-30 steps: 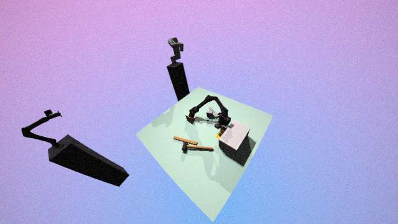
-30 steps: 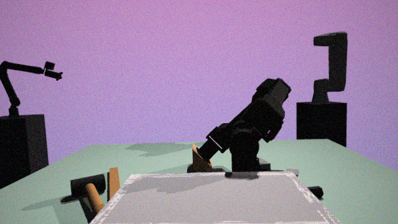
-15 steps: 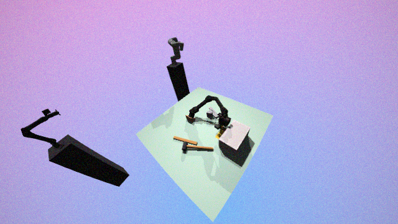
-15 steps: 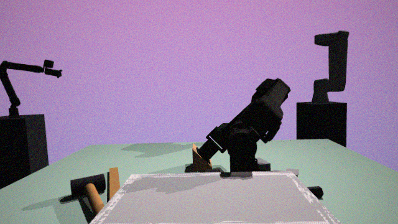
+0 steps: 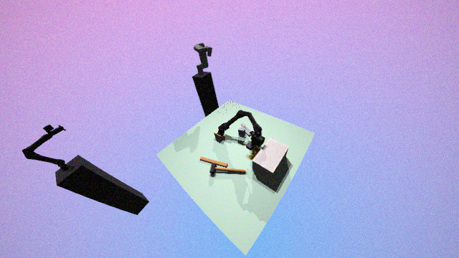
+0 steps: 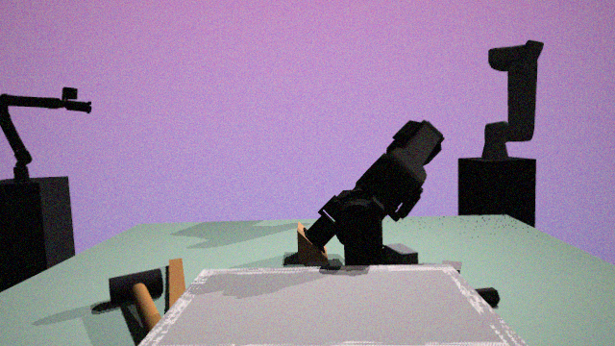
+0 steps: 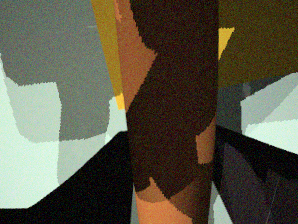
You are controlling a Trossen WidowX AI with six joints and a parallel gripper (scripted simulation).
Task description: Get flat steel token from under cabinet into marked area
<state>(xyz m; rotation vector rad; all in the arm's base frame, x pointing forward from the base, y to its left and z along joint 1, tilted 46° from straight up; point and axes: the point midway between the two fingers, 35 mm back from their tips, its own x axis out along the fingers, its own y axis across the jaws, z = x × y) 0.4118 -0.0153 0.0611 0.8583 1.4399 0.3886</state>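
My gripper point(image 5: 254, 145) point(image 7: 165, 136) is shut on a wooden handle point(image 7: 172, 207), which runs up through the middle of the wrist view. The far end of the held tool is hidden. The gripper is low in front of the cabinet point(image 5: 271, 154) point(image 6: 336, 312), near its far front corner in the top view. The yellow marked area point(image 5: 253, 154) point(image 7: 260, 45) lies below and beyond the handle, partly in shadow and partly hidden. The steel token cannot be made out in any view. The vent slots are not visible.
A dark-headed mallet point(image 5: 213, 170) point(image 6: 136, 285) and a flat orange bar point(image 5: 213, 161) point(image 6: 176, 284) lie to one side of the marked area. A grey block point(image 5: 242, 132) stands near the arm. Two other arms stand on black pedestals point(image 5: 100, 186) point(image 6: 496, 187) beyond the table point(image 5: 244, 229).
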